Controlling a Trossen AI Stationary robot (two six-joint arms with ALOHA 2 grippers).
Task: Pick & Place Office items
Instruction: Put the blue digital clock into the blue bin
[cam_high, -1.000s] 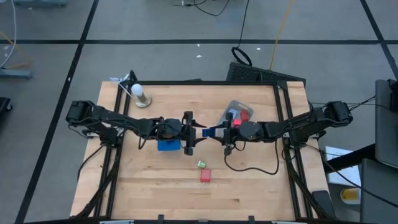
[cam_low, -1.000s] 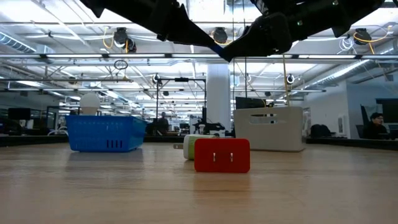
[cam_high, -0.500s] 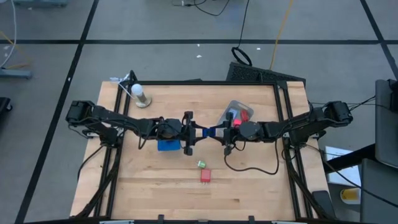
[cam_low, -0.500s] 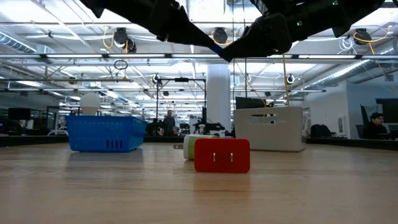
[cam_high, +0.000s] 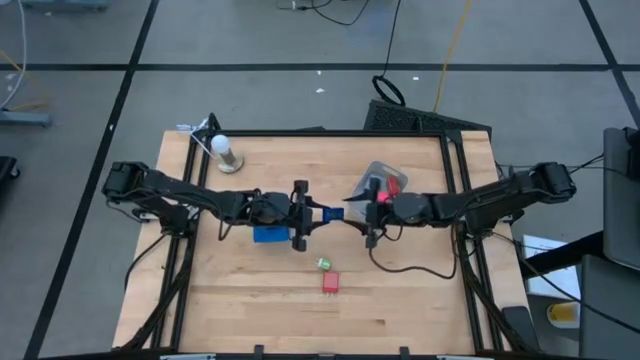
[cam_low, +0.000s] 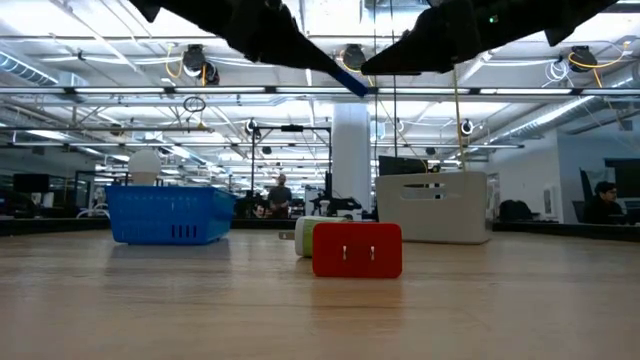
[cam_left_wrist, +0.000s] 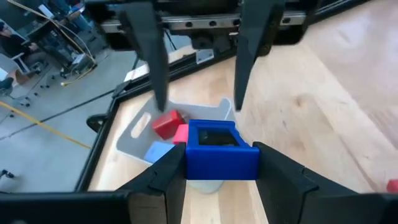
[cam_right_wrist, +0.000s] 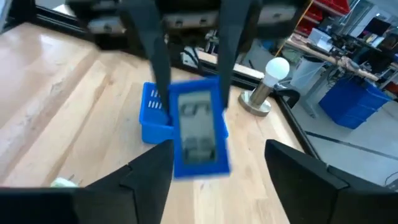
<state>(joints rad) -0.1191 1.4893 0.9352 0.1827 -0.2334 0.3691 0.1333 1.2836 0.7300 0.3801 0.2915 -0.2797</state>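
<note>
Blocks first, nearest me: a red block (cam_low: 357, 249) sits flat at the front of the worktop (cam_high: 400, 300), with a small green piece (cam_high: 324, 264) just behind it, close but I can't tell if they touch. Both look like light, hard plastic, so I'd pinch them across the flat sides and keep it gentle; smooth faces like that can squirt out.

Above the middle of the worktop, the left gripper (cam_high: 312, 212) is clamped partway closed on a dark blue block (cam_left_wrist: 221, 149), one finger on each long side, well off the surface. The right gripper (cam_left_wrist: 199, 102) faces it with its fingers spread wide and clear of the block, holding nothing. The block looks rigid and light, so I'd guess the grip is plenty, though it only has the sides near one end.

Containers: the blue basket (cam_right_wrist: 149, 115) sits below the left arm, and I can't see what's inside. The grey tub (cam_left_wrist: 134, 134) is under the right gripper, with a red piece (cam_left_wrist: 165, 123), a pinkish one and a light blue one (cam_left_wrist: 158, 151) bunched together in it.

Furthest back, a light bulb on a stand (cam_high: 222, 150) sits near the far left corner.
</note>
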